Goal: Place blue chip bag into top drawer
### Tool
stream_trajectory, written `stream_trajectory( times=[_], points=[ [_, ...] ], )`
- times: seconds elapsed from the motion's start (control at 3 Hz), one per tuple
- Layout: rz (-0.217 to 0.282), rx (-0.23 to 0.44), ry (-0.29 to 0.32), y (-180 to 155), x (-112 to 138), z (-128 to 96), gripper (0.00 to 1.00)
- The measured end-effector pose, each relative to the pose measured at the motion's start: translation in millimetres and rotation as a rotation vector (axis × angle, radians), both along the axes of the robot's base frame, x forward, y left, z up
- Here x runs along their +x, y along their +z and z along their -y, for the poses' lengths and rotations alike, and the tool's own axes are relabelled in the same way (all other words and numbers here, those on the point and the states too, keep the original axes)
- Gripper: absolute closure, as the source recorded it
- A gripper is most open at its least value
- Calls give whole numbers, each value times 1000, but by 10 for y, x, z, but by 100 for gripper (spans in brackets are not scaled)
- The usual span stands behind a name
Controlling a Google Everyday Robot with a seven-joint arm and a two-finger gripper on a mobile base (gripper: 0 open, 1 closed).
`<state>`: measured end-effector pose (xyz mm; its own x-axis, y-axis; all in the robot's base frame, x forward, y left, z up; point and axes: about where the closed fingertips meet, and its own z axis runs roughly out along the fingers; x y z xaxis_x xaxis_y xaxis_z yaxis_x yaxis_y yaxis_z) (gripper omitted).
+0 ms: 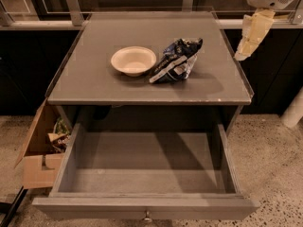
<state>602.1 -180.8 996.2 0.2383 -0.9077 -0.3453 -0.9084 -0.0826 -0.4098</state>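
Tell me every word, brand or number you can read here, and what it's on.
blue chip bag: white and light-blue printing, too blurred to read.
bowl, top drawer, cardboard box: no text visible.
gripper, hanging at upper right, past the tabletop edge: no text visible.

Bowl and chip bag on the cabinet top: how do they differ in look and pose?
The bowl is cream, round and smooth; the chip bag is dark navy with white print, crumpled. The bowl sits upright, mouth up; the bag lies slumped. Both rest on the cabinet top, side by side, outside the open drawer. The gripper hangs at upper right, beyond the top's edge, holding neither.
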Motion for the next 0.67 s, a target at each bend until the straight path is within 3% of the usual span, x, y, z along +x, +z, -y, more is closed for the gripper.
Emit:
stream_trajectory(
  times=[0.67],
  points=[
    [55,75,7,-146,522,55,0]
  ],
)
